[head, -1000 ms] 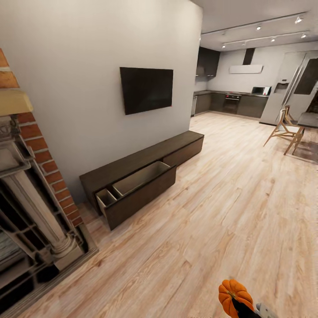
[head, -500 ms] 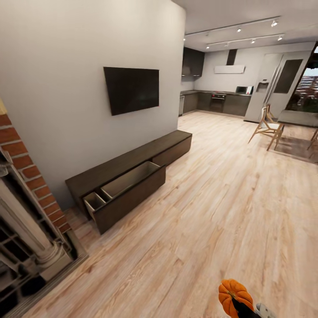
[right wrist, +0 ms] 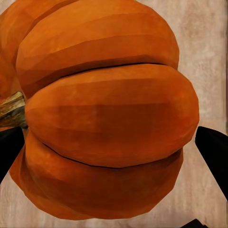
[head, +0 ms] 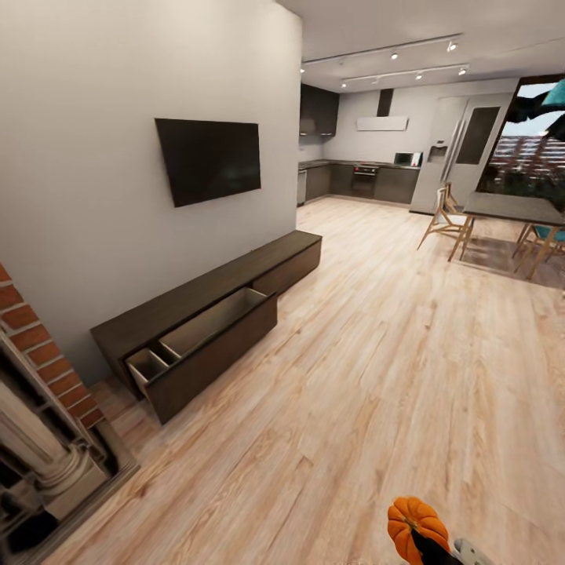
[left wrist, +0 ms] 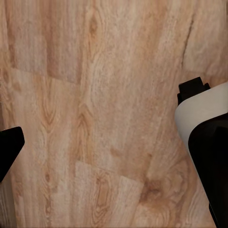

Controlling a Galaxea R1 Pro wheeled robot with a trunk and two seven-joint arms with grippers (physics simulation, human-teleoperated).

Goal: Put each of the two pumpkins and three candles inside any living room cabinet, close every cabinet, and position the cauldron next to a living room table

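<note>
Right wrist view: bright orange ribbed pumpkin [right wrist: 104,114] sits between the two dark fingertips, one at each edge of the picture, stem lying sideways toward one finger. The right gripper [right wrist: 109,142] is clamped on its flanks; pale plank floor shows behind it, so it is carried clear of the ground.

Head view: same pumpkin [head: 416,527] low at the bottom edge, right of centre, dark right gripper [head: 430,548] closed around its underside.

Target lies ahead and to the left of the pumpkin: long low dark brown wooden cabinet [head: 205,298] along the grey wall, under a black wall-mounted screen [head: 209,158]. Its long axis runs along the wall, away from the robot toward the kitchen. One drawer [head: 205,329] at the near end stands pulled out, pale beige inside, seemingly divided into a small and a long compartment; contents too small to tell. Drawer and pumpkin well apart, open wood floor [head: 377,377] between.

Judgement: the carry is mid-way; the base must close on the drawer and bring the right arm, which holds the load, over the open compartment.

Left wrist view: left gripper [left wrist: 104,137] has fingers spread wide, nothing between them, floor planks beyond.

Red brick fireplace [head: 31,392] near left.
</note>
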